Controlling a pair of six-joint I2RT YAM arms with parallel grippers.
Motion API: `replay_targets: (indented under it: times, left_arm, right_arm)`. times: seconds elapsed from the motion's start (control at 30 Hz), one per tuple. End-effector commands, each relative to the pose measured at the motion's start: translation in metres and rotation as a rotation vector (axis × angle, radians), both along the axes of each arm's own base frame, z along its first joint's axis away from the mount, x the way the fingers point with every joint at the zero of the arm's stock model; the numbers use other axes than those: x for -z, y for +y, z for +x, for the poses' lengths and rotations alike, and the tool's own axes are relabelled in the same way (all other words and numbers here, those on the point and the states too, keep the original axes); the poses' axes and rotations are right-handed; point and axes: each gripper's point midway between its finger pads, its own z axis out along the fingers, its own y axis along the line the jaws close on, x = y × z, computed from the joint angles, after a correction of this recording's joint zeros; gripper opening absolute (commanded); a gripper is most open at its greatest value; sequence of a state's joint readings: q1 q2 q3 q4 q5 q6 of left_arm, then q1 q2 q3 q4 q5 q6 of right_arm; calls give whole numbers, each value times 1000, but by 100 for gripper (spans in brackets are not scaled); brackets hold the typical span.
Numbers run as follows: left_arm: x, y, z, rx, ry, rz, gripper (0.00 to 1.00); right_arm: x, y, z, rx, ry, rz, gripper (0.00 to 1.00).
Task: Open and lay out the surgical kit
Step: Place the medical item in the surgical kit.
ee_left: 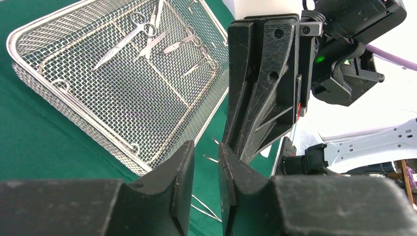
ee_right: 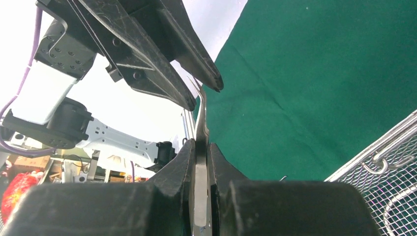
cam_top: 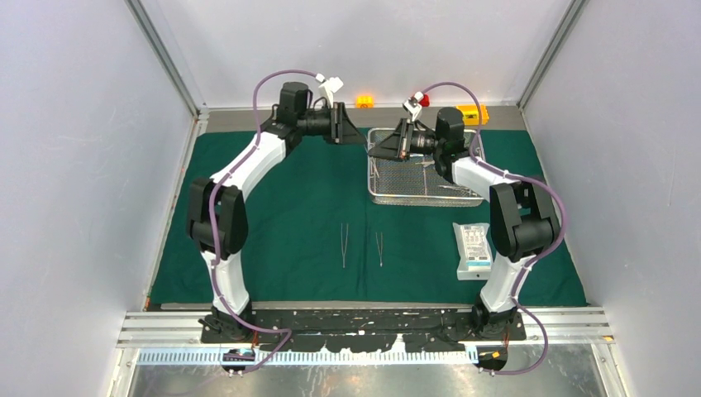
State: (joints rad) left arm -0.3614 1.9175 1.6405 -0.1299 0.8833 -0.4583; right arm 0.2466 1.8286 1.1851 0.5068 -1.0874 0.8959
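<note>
The dark green drape (cam_top: pixel 289 215) lies spread flat. On its back right stands the wire-mesh tray (cam_top: pixel 423 198), holding several silver ring-handled instruments (ee_left: pixel 142 39). Two slim tweezers (cam_top: pixel 345 245) (cam_top: pixel 379 248) lie side by side in the middle, and the flat white pouch (cam_top: pixel 474 248) lies on the right. My right gripper (ee_right: pixel 200 142) is shut on a thin silver tweezer-like instrument (ee_right: pixel 201 115), held in the air over the tray's left edge. My left gripper (ee_left: pixel 206 145) faces it with a narrow gap; the instrument's tip (ee_left: pixel 211 157) sits between its fingertips, not pinched.
A yellow box (cam_top: pixel 473 114), an orange block (cam_top: pixel 364 101) and a red block (cam_top: pixel 425 99) sit along the back edge behind the drape. Grey walls close in both sides. Both wrists hang close together over the tray's left end (ee_left: pixel 74 115).
</note>
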Motion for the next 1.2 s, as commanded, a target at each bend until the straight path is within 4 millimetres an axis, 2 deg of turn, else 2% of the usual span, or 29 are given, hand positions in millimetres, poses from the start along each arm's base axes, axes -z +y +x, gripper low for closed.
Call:
replay_targets:
  times: [0.0,0.13,0.33,0.43,0.57,0.7,0.8,0.87,1.07,1.17]
  left_arm:
    - [-25,-4,5,28,-77,-45,24]
    - [-25,-5,6,39,-70,-51,15]
    - [-21,-7,8,45,-63,-49,8]
    - [-19,-6,10,46,-69,-37,0]
    - [-13,-4,10,47,-77,0,0]
    - [-11,0,6,69,-106,36,0]
    - [-7,3,-3,98,-121,55,0]
    - [-5,6,-10,116,-114,65,0]
    - [12,16,-45,152,-60,103,0]
    - [36,20,-70,172,-7,151,0]
  right_arm:
    - [-5,1,0,-17,-58,8,1]
    - [-2,2,2,-17,-52,7,1]
    - [-3,2,3,-16,-50,11,1]
    - [-3,2,3,-16,-46,12,1]
    - [-5,1,3,-19,-46,14,14]
    - [-6,-6,4,-10,-66,3,33]
    - [-5,-16,3,5,-90,-22,45]
    - [-3,-25,2,19,-109,-47,49]
    - [-2,-51,-7,50,-175,-158,50]
    - [1,-64,-14,63,-196,-235,50]
